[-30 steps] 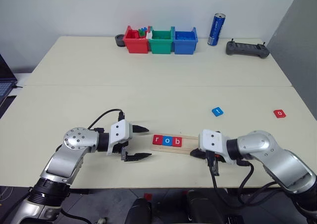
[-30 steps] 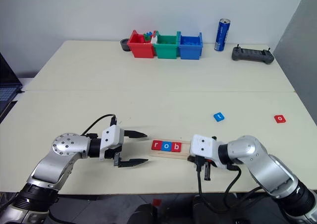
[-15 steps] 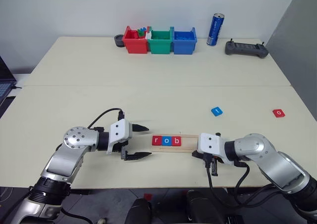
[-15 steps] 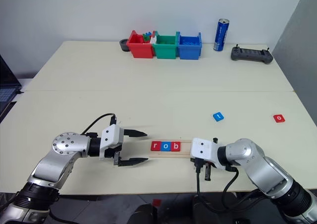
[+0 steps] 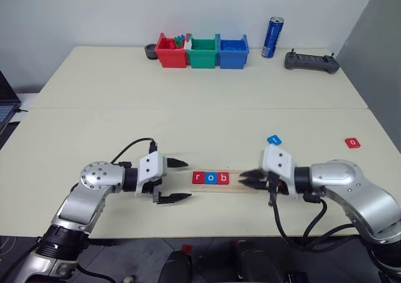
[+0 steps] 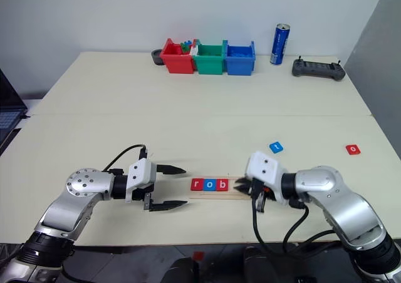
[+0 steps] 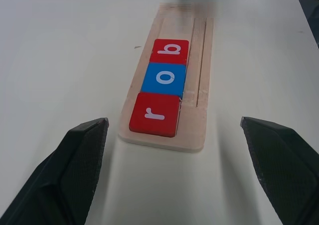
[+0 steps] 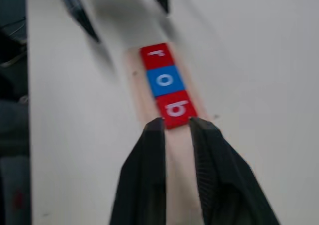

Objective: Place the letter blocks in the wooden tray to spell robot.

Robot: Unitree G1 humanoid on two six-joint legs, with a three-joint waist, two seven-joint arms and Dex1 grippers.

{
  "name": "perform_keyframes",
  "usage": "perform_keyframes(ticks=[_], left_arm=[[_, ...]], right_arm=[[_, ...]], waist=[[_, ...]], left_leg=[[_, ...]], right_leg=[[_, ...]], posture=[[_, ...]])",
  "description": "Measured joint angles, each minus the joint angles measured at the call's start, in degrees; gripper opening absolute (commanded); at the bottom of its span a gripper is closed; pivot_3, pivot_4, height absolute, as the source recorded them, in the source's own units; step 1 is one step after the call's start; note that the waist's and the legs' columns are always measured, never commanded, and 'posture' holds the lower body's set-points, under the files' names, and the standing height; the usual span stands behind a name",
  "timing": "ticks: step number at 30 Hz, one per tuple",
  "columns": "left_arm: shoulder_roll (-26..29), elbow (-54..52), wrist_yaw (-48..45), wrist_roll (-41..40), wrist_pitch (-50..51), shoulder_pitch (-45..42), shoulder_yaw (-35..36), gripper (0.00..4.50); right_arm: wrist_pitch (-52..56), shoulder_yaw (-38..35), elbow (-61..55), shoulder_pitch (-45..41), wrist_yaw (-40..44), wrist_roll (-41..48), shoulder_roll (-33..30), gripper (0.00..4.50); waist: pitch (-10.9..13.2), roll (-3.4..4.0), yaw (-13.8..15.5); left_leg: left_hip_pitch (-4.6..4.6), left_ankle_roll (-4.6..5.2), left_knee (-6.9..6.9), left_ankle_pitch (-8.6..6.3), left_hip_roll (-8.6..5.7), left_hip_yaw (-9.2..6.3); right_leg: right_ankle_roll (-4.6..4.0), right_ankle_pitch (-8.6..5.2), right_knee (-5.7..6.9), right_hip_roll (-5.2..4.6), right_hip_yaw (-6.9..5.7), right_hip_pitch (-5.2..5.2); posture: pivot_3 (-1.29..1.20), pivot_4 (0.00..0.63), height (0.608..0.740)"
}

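Cream tabletop (image 5: pixel 188 101) across the whole head view. Lower left of the frame: left end effector (image 5: pixel 180 181), fingers spread wide, empty, pointing at the near end of the wooden tray (image 5: pixel 244 181) and just short of it. Lower centre: pale wood strip lying level, groove running along it; three letter blocks seated side by side in its left part, touching one another: red r (image 5: pixel 199 177), blue o (image 5: pixel 210 178), red b (image 5: pixel 222 178). In the left wrist view the same row reads red r (image 7: pixel 154 114) nearest, then the blue o, then the red b. Right part of the tray bare wood, with the right end effector (image 5: pixel 247 176) over it, tips just beside the red b; fingers narrowly parted, nothing visible between them. In the right wrist view, black fingertips (image 8: pixel 155 127) close to the b tile's edge, contact not clear. Right of centre: blue t (image 5: pixel 274 139) loose on the tabletop, tilted, apart from the tray. Far right: red o (image 5: pixel 353 143) loose near the tabletop edge, well apart from the tray. Upper centre, along the far edge: red, green and blue plastic bins (image 5: pixel 203 51) in a row, then a blue can (image 5: pixel 273 37) upright, then a dark controller (image 5: pixel 312 62).
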Motion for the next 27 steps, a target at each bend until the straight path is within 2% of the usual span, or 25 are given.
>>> perform_keyframes(ticks=[8, 13, 17, 22, 27], left_arm=[[0.0, 0.7, -0.3, 0.0, -0.4, -0.1, 0.0, 4.5], [-0.1, 1.6, -1.2, -0.2, -0.5, -0.5, 0.0, 4.5], [-0.4, 1.6, -1.3, -0.2, -0.3, -1.1, 0.0, 4.5], [-0.7, 1.5, -1.3, -0.4, 0.0, -1.4, 0.0, 4.5], [-0.7, 0.8, -1.4, -0.8, 0.3, -1.9, -0.1, 4.5]], right_arm=[[2.1, -14.5, 2.5, 7.7, -11.0, 1.1, 5.4, 4.46], [-2.3, -23.2, 10.7, 8.9, -20.8, -2.1, 8.7, 4.49], [-7.4, -28.6, 20.1, 8.0, -26.2, -5.2, 8.1, 4.49], [-15.2, -28.8, 35.3, 3.6, -26.2, -7.7, 3.7, 4.49], [-21.6, -26.7, 54.9, -6.6, -24.4, -9.4, -0.2, 4.49]], waist=[[0.0, 0.0, 0.1], [0.0, 0.0, 0.1], [0.0, 0.0, 0.0], [0.0, 0.03, -0.3], [0.0, 0.03, -0.6]], left_leg=[[0.0, 0.0, -0.01, 0.0, -0.01, 0.04], [0.01, 0.0, 0.0, 0.0, -0.02, 0.07], [0.02, 0.0, -0.02, 0.0, -0.02, 0.09], [0.07, 0.01, -0.03, 0.0, -0.02, 0.19], [0.11, 0.02, -0.03, 0.0, -0.02, 0.22]], right_leg=[[-0.01, 0.01, 0.01, -0.01, 0.04, 0.0], [-0.01, 0.01, 0.02, -0.01, 0.07, 0.0], [-0.01, 0.01, 0.02, 0.0, 0.09, 0.0], [-0.02, 0.01, 0.04, 0.0, 0.18, 0.0], [-0.03, 0.02, 0.05, 0.01, 0.21, 0.01]], posture=[[0.0, 0.15, 0.74], [0.0, 0.15, 0.74], [0.0, 0.15, 0.74], [0.0, 0.15, 0.74], [0.0, 0.15, 0.74]])
